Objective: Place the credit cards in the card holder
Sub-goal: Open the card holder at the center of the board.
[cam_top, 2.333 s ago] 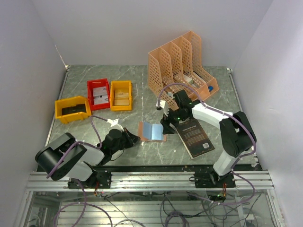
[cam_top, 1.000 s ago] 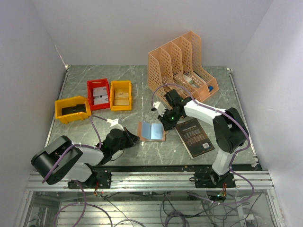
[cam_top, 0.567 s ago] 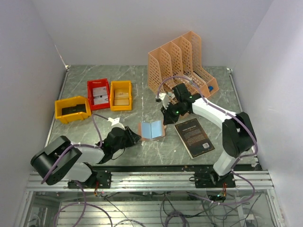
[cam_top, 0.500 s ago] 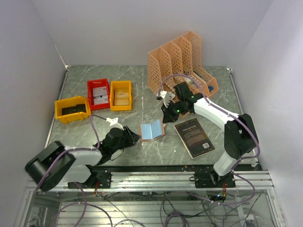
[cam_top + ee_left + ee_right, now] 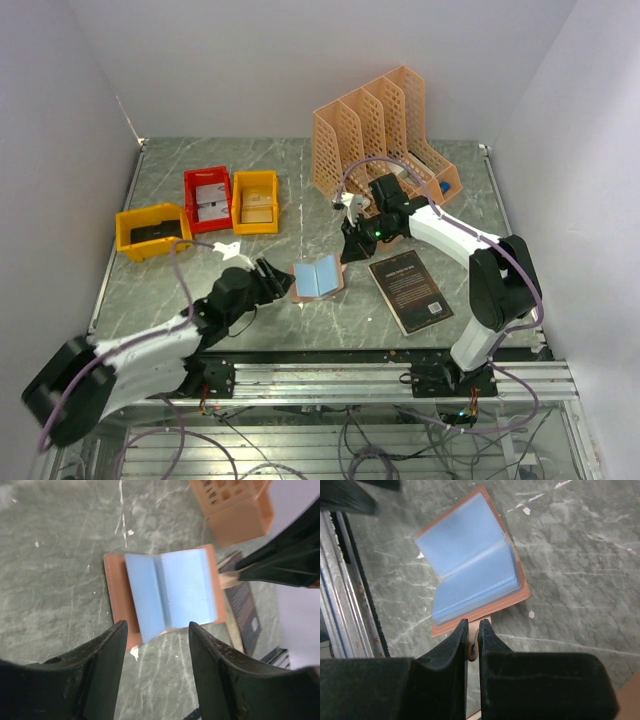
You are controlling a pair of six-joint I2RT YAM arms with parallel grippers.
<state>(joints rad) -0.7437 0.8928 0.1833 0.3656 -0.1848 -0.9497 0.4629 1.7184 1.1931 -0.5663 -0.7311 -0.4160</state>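
The salmon-pink card holder (image 5: 318, 276) is held open just above the marble table, its pale blue inner faces (image 5: 170, 592) turned up. My right gripper (image 5: 349, 250) is shut on the small strap tab (image 5: 473, 649) at the holder's right edge (image 5: 470, 565). Just left of the holder, my left gripper (image 5: 281, 284) stands open, its fingers (image 5: 110, 650) apart over bare table with nothing between them. Pale grey credit cards (image 5: 210, 203) lie in the red bin, and a tan credit card (image 5: 257, 206) lies in the yellow bin beside it.
A black book (image 5: 411, 290) lies right of the holder. The peach lattice file organizer (image 5: 385, 140) stands behind it. The red bin (image 5: 190, 181) and two yellow bins (image 5: 152, 231) sit at the back left. Walls close in the table on three sides.
My left gripper has opened and its arm has lifted. The right gripper has closed on the strap and drawn back slightly, with the holder shifting a little.
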